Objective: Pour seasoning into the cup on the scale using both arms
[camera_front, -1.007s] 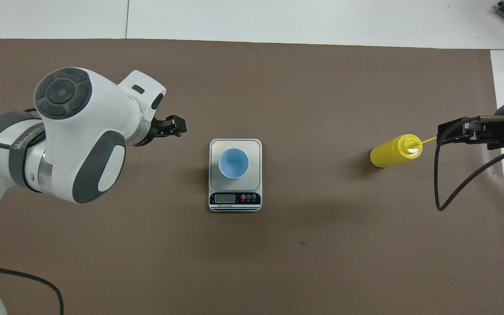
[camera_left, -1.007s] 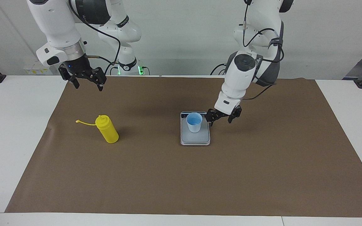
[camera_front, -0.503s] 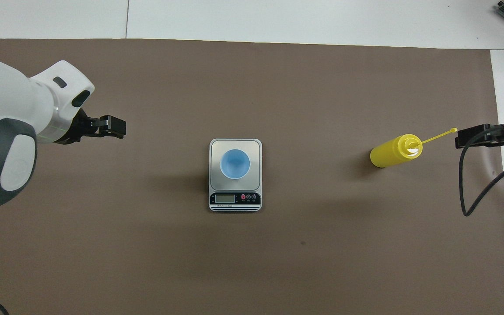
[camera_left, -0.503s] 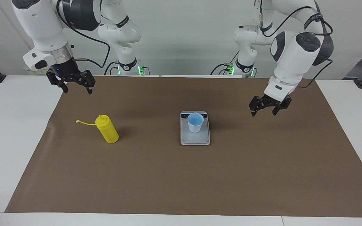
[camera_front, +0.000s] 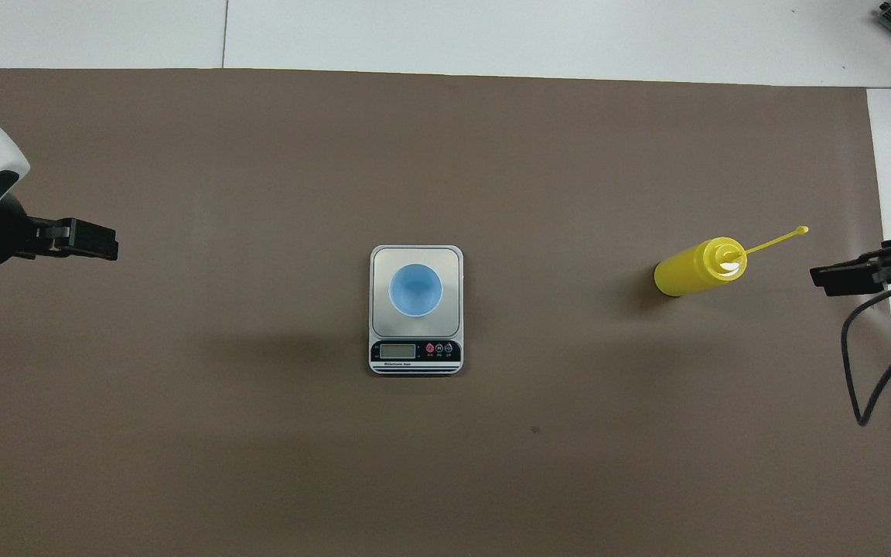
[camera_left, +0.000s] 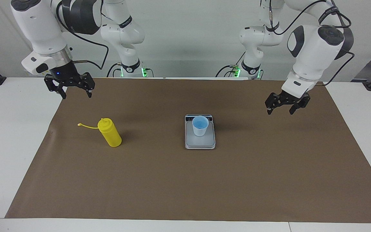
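Blue cup (camera_left: 200,125) on scale (camera_left: 200,141) unmoved, both arms now farther outward.

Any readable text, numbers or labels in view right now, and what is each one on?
Scale display: no digits can be made out.
Scale front strip, small white print under the display and marks on its round buttons: too small to read.
Yellow bottle: no label visible.
Blue cup: no markings visible.
Nothing else readable.
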You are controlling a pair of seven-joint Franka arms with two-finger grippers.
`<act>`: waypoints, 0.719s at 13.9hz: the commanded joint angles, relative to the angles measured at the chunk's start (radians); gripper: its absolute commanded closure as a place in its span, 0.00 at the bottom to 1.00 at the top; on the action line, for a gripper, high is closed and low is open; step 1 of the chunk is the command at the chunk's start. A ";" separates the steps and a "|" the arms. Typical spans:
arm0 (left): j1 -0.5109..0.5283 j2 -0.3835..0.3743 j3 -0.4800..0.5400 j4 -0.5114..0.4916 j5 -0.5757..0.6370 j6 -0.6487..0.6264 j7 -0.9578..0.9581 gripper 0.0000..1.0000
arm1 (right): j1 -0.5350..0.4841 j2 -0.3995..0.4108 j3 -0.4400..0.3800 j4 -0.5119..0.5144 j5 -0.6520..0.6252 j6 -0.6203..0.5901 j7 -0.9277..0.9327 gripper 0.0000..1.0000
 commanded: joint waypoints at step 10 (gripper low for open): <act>0.047 -0.014 -0.011 0.104 0.013 -0.145 0.005 0.00 | -0.183 0.041 0.001 -0.405 0.724 0.342 -1.035 0.00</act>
